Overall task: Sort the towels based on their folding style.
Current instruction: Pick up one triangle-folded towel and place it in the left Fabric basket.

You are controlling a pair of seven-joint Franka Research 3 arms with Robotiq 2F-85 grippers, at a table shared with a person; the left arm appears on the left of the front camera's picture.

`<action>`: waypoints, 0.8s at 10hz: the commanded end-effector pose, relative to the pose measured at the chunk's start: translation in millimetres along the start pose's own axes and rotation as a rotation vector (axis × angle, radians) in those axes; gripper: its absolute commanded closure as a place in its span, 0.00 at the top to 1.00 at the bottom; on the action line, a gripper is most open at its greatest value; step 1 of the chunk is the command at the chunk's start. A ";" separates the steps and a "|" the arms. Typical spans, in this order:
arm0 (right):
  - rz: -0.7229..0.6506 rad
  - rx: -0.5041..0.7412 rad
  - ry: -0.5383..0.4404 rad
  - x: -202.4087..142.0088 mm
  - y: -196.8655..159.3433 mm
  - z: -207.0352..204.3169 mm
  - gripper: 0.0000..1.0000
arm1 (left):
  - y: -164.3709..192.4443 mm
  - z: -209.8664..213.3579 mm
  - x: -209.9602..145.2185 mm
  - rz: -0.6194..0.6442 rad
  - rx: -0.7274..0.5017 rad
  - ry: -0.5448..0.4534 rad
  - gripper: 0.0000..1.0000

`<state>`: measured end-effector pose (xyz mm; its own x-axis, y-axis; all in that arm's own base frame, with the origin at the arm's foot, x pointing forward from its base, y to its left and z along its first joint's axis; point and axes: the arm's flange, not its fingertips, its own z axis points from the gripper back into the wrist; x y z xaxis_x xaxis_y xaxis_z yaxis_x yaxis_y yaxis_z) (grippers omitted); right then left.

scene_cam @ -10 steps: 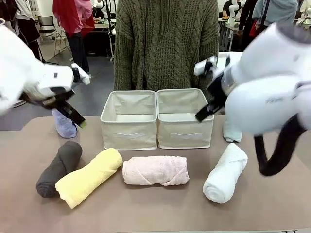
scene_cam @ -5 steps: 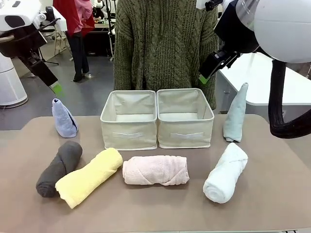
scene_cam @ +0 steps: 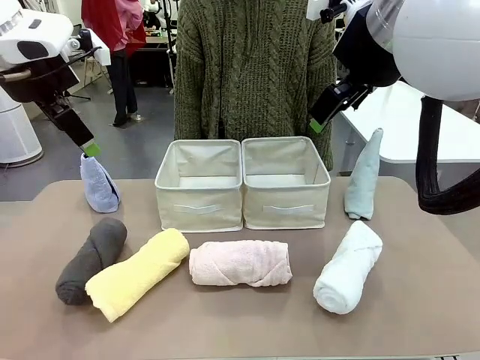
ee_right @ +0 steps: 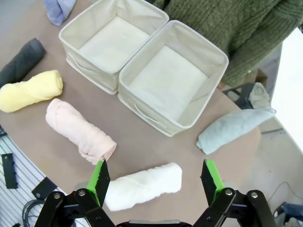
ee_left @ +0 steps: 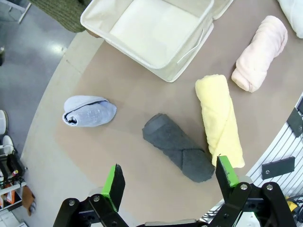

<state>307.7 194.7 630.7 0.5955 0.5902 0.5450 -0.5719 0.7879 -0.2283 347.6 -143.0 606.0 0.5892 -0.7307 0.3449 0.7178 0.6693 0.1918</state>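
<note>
Sorting hasn't begun — the two beige fabric bins (scene_cam: 199,199) sit empty mid-table. In front of them lie the rolled white terry towel (scene_cam: 347,268), rolled pink towel (scene_cam: 240,263), rolled yellow towel (scene_cam: 137,273) and rolled dark grey towel (scene_cam: 91,259). The pale teal cone-folded towel (scene_cam: 364,176) stands to the right of the bins, the light blue cone-folded towel (scene_cam: 99,185) to the left. Your left gripper (ee_left: 170,177), fingers wide and empty, has dipped toward the blue cone's tip since half a second ago. Your right gripper (ee_right: 155,178), equally wide, has barely shifted. Next, I'd judge, you descend and close on that cone.

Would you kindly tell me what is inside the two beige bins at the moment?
Nothing: the left bin and right bin show bare fabric floors. A thin strip behind each near wall is hidden.
</note>
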 end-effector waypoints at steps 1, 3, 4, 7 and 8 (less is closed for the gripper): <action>0.000 0.000 0.001 -0.1 0.0 -0.1 1.00 | 0.1 0.0 0.0 0.000 0.000 0.000 1.00; 0.044 0.271 -0.211 -50.1 -92.1 -6.6 1.00 | 63.2 -10.1 -26.2 -0.116 -0.229 -0.132 1.00; -0.005 0.375 -0.304 -83.2 -129.2 -8.9 1.00 | 89.4 -6.2 -44.4 -0.140 -0.356 -0.229 1.00; -0.039 0.455 -0.438 -162.1 -190.4 -1.5 1.00 | 152.0 2.5 -97.7 -0.131 -0.503 -0.414 1.00; -0.063 0.444 -0.494 -185.0 -207.2 6.5 1.00 | 173.0 7.2 -114.6 -0.141 -0.528 -0.452 1.00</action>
<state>322.9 -68.6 581.4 0.3735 0.3337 0.8655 -0.7813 0.6162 0.0995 388.2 43.7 602.1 0.3251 -0.6037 0.7280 0.9263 0.3583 -0.1165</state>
